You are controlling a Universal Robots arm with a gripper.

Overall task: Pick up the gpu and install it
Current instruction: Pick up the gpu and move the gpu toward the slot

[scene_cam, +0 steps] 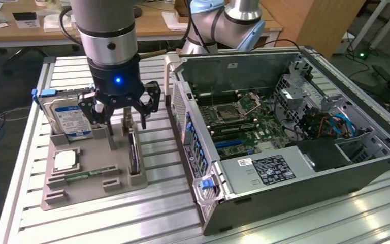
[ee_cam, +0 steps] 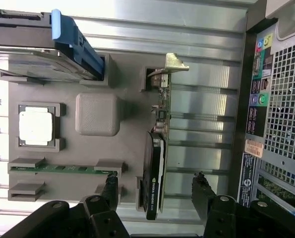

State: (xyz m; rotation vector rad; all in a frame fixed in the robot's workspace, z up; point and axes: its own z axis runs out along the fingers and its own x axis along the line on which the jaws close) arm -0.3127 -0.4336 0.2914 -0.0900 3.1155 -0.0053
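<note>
- Dark and thin, the gpu [scene_cam: 134, 152] [ee_cam: 160, 148] is standing on its long edge in a slot along the side of the grey tray [scene_cam: 79, 189] [ee_cam: 130, 84] that is facing the computer case [scene_cam: 283, 147] [ee_cam: 278, 99].
- Its metal bracket [ee_cam: 175, 64] is sticking up at one end, and its black fan shroud [ee_cam: 153, 173] is facing the tray's middle.
- The gripper [scene_cam: 124, 115] [ee_cam: 154, 184] is hanging over the tray above the card with its claw spread wide; in the wrist view one finger is showing on each side of the gpu, apart from it and gripping nothing.
- A hard drive [scene_cam: 69, 119] [ee_cam: 33, 67] with a blue handle is standing upright in the tray, on the far side from the case.
- A silver processor chip [scene_cam: 65, 161] [ee_cam: 35, 126] is lying flat in its pocket, and a green memory stick [scene_cam: 79, 176] [ee_cam: 58, 168] is sitting on edge just beside it.
- The case is lying open-sided on the exterior view's right of the tray, its motherboard showing.
- Tray and case are both resting on a ribbed aluminium table [scene_cam: 168, 216] [ee_cam: 202, 29].
</note>
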